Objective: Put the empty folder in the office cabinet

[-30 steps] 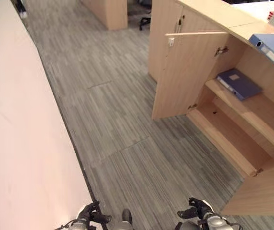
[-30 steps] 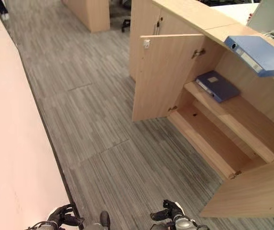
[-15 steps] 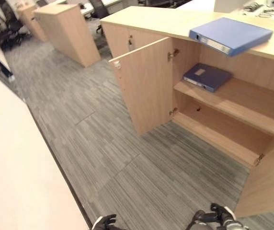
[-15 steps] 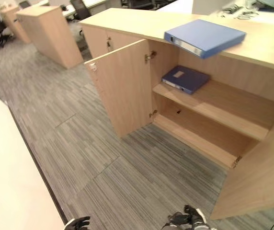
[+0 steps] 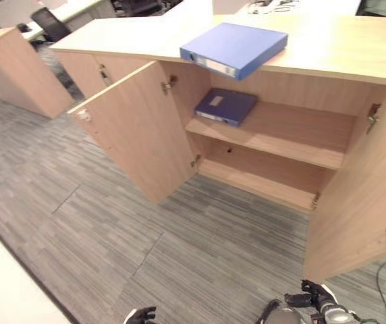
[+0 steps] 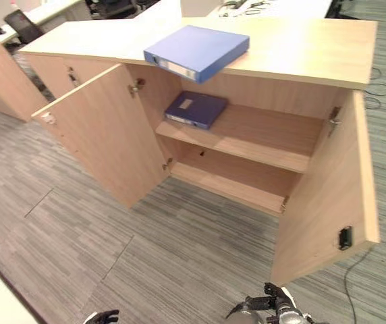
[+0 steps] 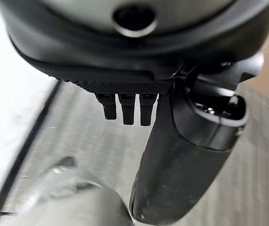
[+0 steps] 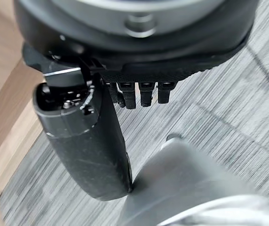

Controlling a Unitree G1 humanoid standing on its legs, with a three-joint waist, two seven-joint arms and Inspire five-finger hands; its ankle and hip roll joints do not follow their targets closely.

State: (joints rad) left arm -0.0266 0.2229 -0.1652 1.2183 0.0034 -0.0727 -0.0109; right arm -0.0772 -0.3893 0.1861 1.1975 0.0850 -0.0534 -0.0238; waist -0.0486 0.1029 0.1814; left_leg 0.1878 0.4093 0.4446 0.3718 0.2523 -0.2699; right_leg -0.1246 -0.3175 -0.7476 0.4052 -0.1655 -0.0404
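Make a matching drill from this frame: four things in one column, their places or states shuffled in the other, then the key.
Things
1. light blue folder
2. dark blue folder
3. left wooden cabinet door
4. robot's right hand

Places or states
A. lies on the upper shelf inside the wooden office cabinet
B. well above the floor, holding nothing
C. lies on the cabinet's top, one corner jutting past the front edge
D. swung open

Pairs: 1-C, 2-A, 3-D, 4-B
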